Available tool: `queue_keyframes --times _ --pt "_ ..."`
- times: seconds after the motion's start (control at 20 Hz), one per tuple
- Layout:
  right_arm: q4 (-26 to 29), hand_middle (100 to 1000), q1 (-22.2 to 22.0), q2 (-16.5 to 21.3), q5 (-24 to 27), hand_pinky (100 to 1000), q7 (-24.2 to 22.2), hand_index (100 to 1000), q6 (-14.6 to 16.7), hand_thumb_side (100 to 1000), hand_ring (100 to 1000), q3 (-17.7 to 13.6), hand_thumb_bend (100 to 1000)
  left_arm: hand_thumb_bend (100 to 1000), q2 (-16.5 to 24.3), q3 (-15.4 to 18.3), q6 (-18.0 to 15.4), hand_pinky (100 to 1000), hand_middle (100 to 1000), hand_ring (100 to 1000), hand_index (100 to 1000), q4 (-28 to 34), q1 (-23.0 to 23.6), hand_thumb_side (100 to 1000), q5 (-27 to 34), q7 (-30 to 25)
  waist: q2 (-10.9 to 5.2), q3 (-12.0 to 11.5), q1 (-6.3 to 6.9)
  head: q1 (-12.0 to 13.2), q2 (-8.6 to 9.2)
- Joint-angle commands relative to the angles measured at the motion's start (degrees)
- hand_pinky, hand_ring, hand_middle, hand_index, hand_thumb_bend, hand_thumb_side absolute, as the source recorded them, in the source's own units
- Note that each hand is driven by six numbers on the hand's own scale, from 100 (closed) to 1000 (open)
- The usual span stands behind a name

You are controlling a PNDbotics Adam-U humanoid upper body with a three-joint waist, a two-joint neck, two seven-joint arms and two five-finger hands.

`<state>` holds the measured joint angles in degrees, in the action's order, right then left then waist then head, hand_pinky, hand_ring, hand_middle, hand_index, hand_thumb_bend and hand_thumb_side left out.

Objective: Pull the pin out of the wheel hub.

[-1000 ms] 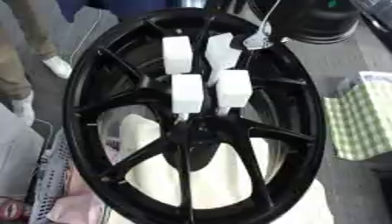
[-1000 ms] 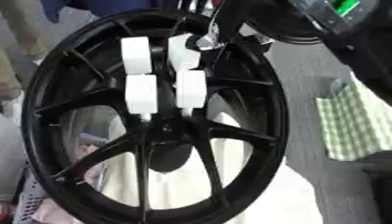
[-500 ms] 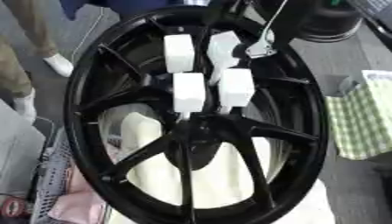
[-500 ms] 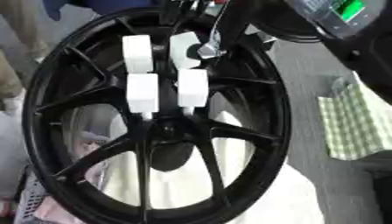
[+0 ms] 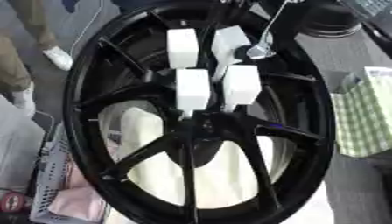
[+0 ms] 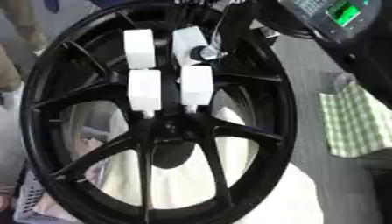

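Observation:
A large black wheel hub (image 5: 115,92) with spokes stands tilted and fills both views. Several white block-shaped pins sit near its centre: two upper ones (image 5: 182,41) (image 5: 228,41) and two lower ones (image 5: 192,87) (image 5: 242,84) with thin stems pointing down at the hub's middle. My right hand (image 5: 260,49) comes in from the top right as a dark arm. Its silver part lies against the right side of the upper right pin. The dark arm and the rim hide how it holds. My left hand shows in neither view.
A green checked bag (image 5: 364,118) stands right of the wheel. A white basket (image 5: 54,188) lies at the lower left and pale cloth (image 5: 222,175) shows behind the spokes. A device with a green display (image 6: 341,13) is at the top right. A person's shoe (image 5: 57,57) is at the left.
The picture has shifted and the wheel looks closer. Relative to the pins, the silver part of my right hand has come down to the upper right pin's side.

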<state>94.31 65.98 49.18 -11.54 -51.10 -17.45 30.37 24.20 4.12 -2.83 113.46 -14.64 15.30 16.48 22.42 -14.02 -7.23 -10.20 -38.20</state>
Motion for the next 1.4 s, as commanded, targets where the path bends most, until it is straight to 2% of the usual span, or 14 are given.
queue_keyframes --times 0.05,0.2,0.35,0.45,0.65,0.95,1.3,1.4 --pt "-0.2 817 0.6 1.6 -0.8 841 -0.8 859 -1.2 100 881 -0.8 306 100 0.6 0.2 0.0 818 636 774 844 1.1 -0.4 756 -0.2 -0.1 -0.77 -0.1 0.40 -0.2 0.36" --pt "-0.2 801 0.3 1.7 -0.9 838 -0.9 853 -1.0 100 878 -0.6 307 100 0.5 0.2 0.0 819 636 774 844 1.1 -0.5 756 -0.3 -0.1 -0.48 -0.1 0.36 -0.3 0.35" --pt "-0.3 743 0.2 1.6 -0.7 824 -0.8 828 -0.9 100 862 -0.6 281 100 0.4 0.1 0.0 820 636 775 844 1.1 -0.6 757 -0.3 -0.2 -0.26 -0.2 0.36 -0.3 0.34" --pt "-0.4 629 0.2 1.5 -0.1 806 0.0 764 -1.0 100 837 -0.7 225 100 0.4 0.1 0.0 820 637 775 845 1.1 -0.6 757 -0.3 -0.3 -0.20 -0.3 0.36 -0.4 0.31" --pt "-0.3 482 0.2 1.3 1.9 760 3.3 607 -1.8 100 768 -0.9 100 100 0.2 0.2 0.0 821 637 776 845 1.1 -0.5 758 -0.3 -0.3 -0.22 -0.3 0.32 -0.4 0.22" --pt "-0.4 386 0.1 1.4 6.1 701 7.9 495 -3.1 100 702 -1.4 100 100 0.1 0.3 0.0 822 639 778 845 1.1 -0.2 757 -0.3 -0.2 -0.58 -0.3 0.31 -0.4 0.01" --pt "0.2 313 1.3 2.0 6.9 672 8.8 336 -4.0 100 647 -3.7 100 100 0.4 0.6 0.0 823 640 778 846 1.1 0.1 754 -0.4 0.0 -1.28 0.2 0.36 -0.4 -0.23" --pt "0.4 299 1.5 2.6 7.2 670 8.7 323 -4.1 100 638 -4.9 100 100 0.5 0.6 -0.1 824 640 778 846 1.1 0.2 754 -0.5 0.1 -1.51 0.4 0.36 -0.2 -0.36"
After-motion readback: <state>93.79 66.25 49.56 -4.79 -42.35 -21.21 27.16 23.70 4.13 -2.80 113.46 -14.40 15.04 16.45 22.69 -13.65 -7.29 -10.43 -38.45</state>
